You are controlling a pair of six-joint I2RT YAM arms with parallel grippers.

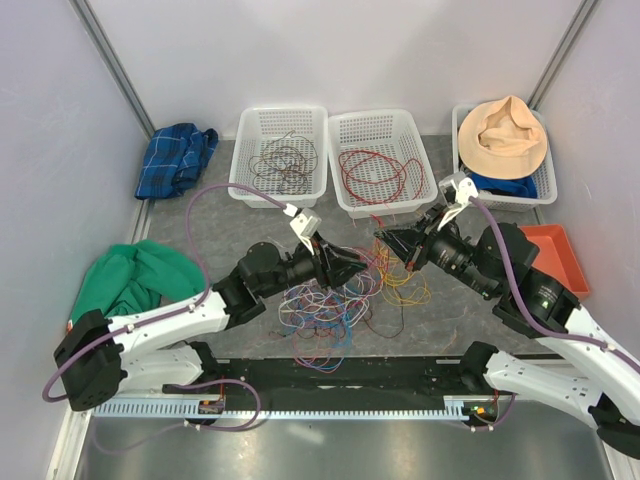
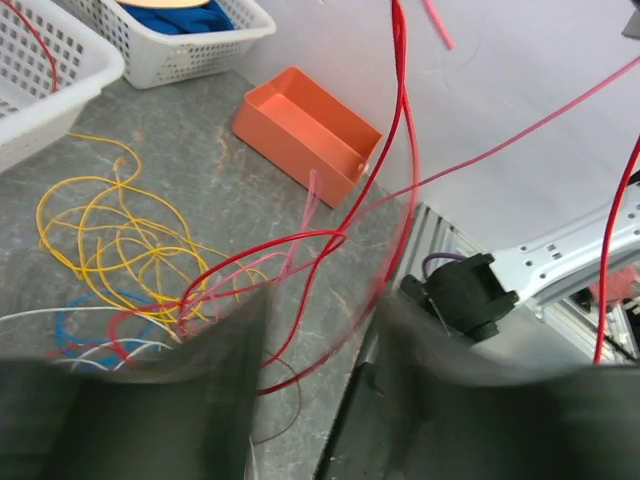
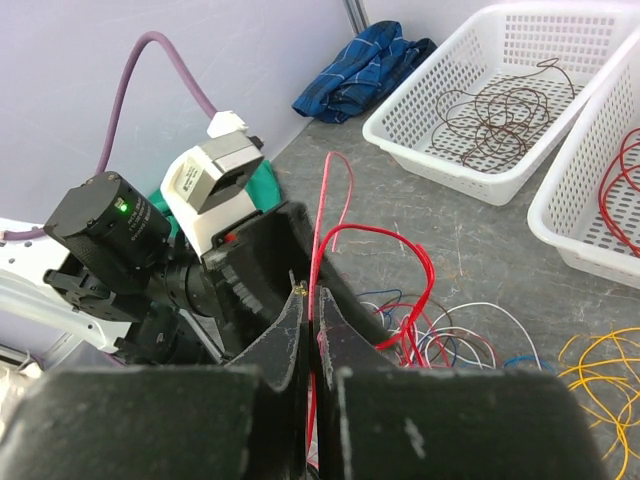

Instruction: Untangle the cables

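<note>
A tangle of thin cables (image 1: 330, 300), blue, purple, white, red and yellow, lies on the grey table between the arms. My right gripper (image 3: 310, 300) is shut on a red cable (image 3: 322, 215) that rises from between its fingertips; in the top view the right gripper (image 1: 383, 238) hangs over the tangle's far edge. Facing it, my left gripper (image 1: 355, 262) is a few centimetres away. In the left wrist view the left gripper (image 2: 322, 300) is blurred, its jaws apart, with red cable strands (image 2: 400, 120) running up through the gap. Yellow cables (image 2: 110, 240) lie loose beyond.
Three white baskets stand at the back: one (image 1: 250, 190) holds brown cables, one (image 1: 352, 205) holds red cables, one (image 1: 462, 125) holds a tan hat. An orange tray (image 1: 555, 255) sits right. A blue plaid cloth (image 1: 175, 158) and a green cloth (image 1: 135, 280) lie left.
</note>
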